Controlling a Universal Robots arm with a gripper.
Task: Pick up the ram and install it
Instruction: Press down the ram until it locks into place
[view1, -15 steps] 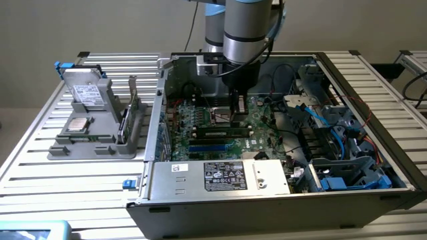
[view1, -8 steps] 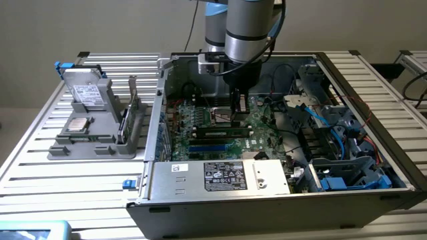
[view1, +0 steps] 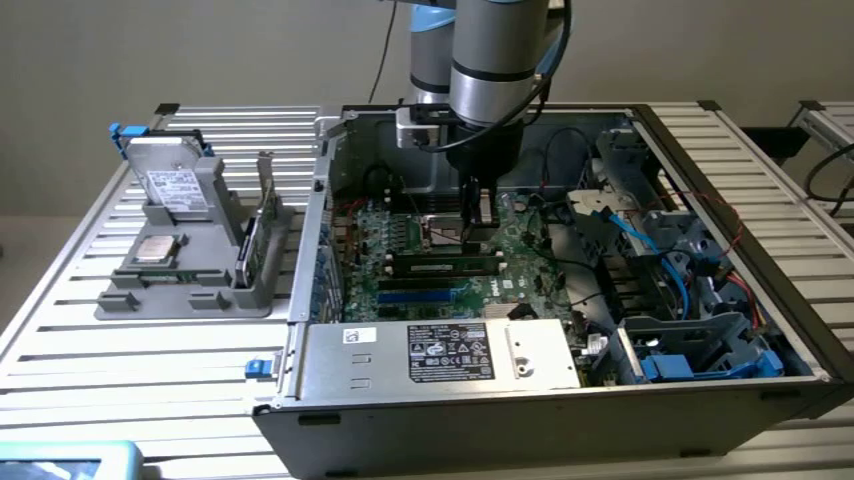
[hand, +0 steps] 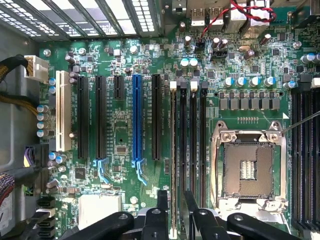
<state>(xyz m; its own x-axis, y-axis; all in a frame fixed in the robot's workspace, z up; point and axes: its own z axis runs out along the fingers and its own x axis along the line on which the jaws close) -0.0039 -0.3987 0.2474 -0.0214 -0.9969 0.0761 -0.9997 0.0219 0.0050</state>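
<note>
Inside the case (view1: 400, 410), arm (view1: 497, 60) upright, tool (view1: 473, 238) parted over ram (view1: 447, 266)

A robotics lab: open computer case (view1: 534, 420) on slatted aluminium bench (view1: 134, 350).

Open computer case (view1: 534, 425) beside grey holder (view1: 187, 298)

Behind the gripper (view1: 474, 225) you have a plain pale wall (view1: 200, 50); below it a slatted aluminium table (view1: 147, 340) spreads out in soft, even light.
</note>
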